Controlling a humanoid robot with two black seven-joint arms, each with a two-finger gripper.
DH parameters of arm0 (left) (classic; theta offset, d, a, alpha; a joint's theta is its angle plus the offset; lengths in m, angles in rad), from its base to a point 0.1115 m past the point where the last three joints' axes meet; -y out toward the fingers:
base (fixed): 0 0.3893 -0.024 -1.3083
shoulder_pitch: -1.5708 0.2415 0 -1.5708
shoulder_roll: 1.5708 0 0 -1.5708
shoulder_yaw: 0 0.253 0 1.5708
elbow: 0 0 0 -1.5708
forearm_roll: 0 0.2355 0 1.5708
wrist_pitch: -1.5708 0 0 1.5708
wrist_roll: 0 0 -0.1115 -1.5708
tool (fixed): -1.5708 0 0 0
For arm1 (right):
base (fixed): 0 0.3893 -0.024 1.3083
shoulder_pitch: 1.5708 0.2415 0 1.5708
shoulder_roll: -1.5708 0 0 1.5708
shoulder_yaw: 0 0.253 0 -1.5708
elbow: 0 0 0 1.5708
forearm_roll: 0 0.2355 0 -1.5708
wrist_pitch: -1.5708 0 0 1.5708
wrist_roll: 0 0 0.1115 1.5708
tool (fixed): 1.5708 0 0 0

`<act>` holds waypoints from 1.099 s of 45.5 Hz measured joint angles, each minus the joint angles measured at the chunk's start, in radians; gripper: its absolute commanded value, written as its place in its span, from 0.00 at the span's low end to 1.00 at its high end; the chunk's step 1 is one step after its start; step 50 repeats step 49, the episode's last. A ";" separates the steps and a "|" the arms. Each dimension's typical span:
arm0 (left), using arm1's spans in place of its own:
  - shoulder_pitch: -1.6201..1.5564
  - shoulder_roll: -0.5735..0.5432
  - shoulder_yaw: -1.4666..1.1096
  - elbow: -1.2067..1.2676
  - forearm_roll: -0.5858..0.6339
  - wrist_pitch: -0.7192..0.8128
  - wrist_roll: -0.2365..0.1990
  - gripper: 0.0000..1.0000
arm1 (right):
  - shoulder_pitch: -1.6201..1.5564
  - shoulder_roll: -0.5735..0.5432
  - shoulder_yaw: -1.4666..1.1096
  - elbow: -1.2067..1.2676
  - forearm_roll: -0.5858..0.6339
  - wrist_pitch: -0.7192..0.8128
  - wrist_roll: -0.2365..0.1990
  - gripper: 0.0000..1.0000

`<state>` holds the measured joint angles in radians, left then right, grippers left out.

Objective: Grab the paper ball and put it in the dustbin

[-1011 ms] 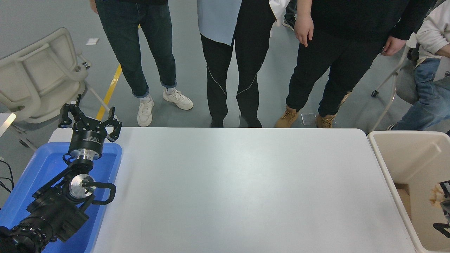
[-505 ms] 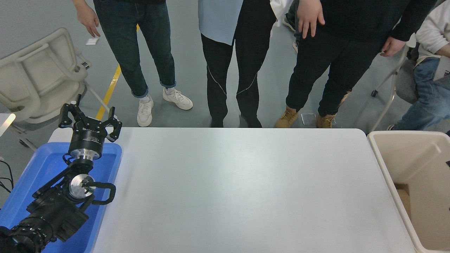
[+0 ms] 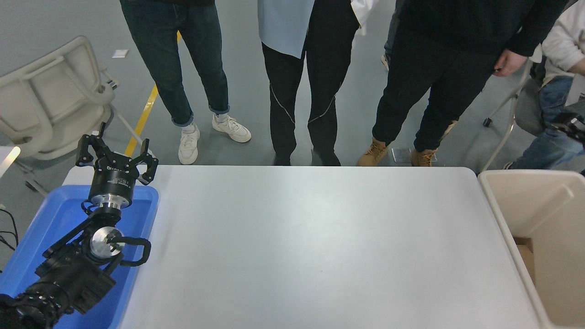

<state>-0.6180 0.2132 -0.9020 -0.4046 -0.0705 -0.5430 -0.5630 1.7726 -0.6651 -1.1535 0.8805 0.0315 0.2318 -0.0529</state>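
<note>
The beige dustbin stands off the table's right end, cut off by the picture's edge. The paper ball is out of view; only a flat brown piece shows inside the bin. A dark, blurred part of my right gripper shows at the right edge, well above the dustbin's rim. My left gripper is parked open and holding nothing over the far end of the blue tray at the lower left.
The white table fills the middle of the view. Several people stand along its far side, and one sits at the far right. A beige chair lies tipped at the upper left.
My right gripper has risen from inside the dustbin to high up on the right edge. The tan wad seen beside it a second ago no longer shows. The left arm has not moved.
</note>
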 measured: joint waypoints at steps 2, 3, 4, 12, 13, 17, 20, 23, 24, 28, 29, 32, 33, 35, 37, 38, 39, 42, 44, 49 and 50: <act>0.000 0.000 0.000 0.000 0.000 0.000 0.000 0.99 | 0.065 0.001 -0.007 0.036 -0.027 0.047 0.000 1.00; 0.000 0.000 0.000 0.000 0.000 0.000 0.000 0.99 | 0.089 0.001 -0.010 0.050 -0.037 0.066 -0.001 1.00; 0.000 0.000 0.000 0.000 0.000 0.000 0.000 0.99 | 0.117 0.001 -0.012 0.067 -0.048 0.088 -0.001 1.00; 0.000 0.000 0.000 0.000 0.000 0.000 0.000 0.99 | 0.329 0.006 -0.028 0.216 -0.110 0.265 -0.004 1.00; 0.000 0.000 0.000 0.000 0.000 0.000 0.000 0.99 | 0.349 0.007 -0.029 0.231 -0.113 0.281 -0.003 1.00; 0.000 0.000 0.000 0.001 0.000 0.000 0.000 0.99 | 0.432 0.017 -0.033 0.301 -0.127 0.353 -0.005 1.00; 0.000 0.000 0.000 0.001 0.000 0.000 0.000 0.99 | 0.491 0.029 -0.035 0.352 -0.136 0.403 -0.005 1.00; 0.000 0.000 0.000 0.001 0.000 0.000 0.000 0.99 | 0.543 0.043 -0.037 0.401 -0.145 0.445 -0.005 1.00; 0.000 0.000 0.000 0.001 0.000 0.000 0.000 0.99 | 0.558 0.048 -0.037 0.414 -0.146 0.455 -0.005 1.00; 0.000 0.000 0.000 0.001 0.000 0.000 0.000 0.99 | 0.613 0.072 -0.038 0.466 -0.153 0.489 -0.006 1.00; 0.000 0.000 0.000 0.001 0.000 0.000 0.000 0.99 | 0.627 0.080 -0.037 0.479 -0.154 0.496 -0.006 1.00; 0.000 0.000 0.000 0.001 0.000 0.000 0.000 0.99 | 0.659 0.100 -0.033 0.509 -0.157 0.513 -0.006 1.00; 0.000 0.000 0.000 0.001 0.000 0.000 0.000 0.99 | 0.667 0.106 -0.031 0.516 -0.158 0.516 -0.006 1.00; 0.000 0.000 0.000 0.001 0.000 0.000 0.000 0.99 | 0.682 0.119 -0.027 0.531 -0.159 0.524 -0.006 1.00; 0.000 0.000 0.000 0.001 0.000 0.000 0.000 0.99 | 0.693 0.130 -0.022 0.541 -0.159 0.528 -0.006 1.00; 0.000 0.000 0.000 0.001 0.000 0.000 0.000 0.99 | 0.698 0.136 -0.020 0.545 -0.160 0.531 -0.006 1.00; 0.000 0.000 0.000 0.001 0.000 0.000 0.000 0.99 | 0.703 0.142 -0.016 0.551 -0.160 0.534 -0.006 1.00; 0.000 0.000 0.000 0.001 0.000 0.000 0.000 0.99 | 0.712 0.156 -0.008 0.562 -0.162 0.539 -0.006 1.00; 0.000 0.000 0.000 0.001 0.000 0.000 0.000 0.99 | 0.715 0.163 -0.003 0.567 -0.162 0.542 -0.005 1.00; 0.000 0.000 0.000 0.001 0.000 0.000 0.000 0.99 | 0.722 0.176 0.006 0.576 -0.163 0.547 -0.005 1.00; 0.000 0.000 0.000 0.001 0.000 0.000 0.000 0.99 | 0.722 0.176 0.006 0.576 -0.163 0.547 -0.005 1.00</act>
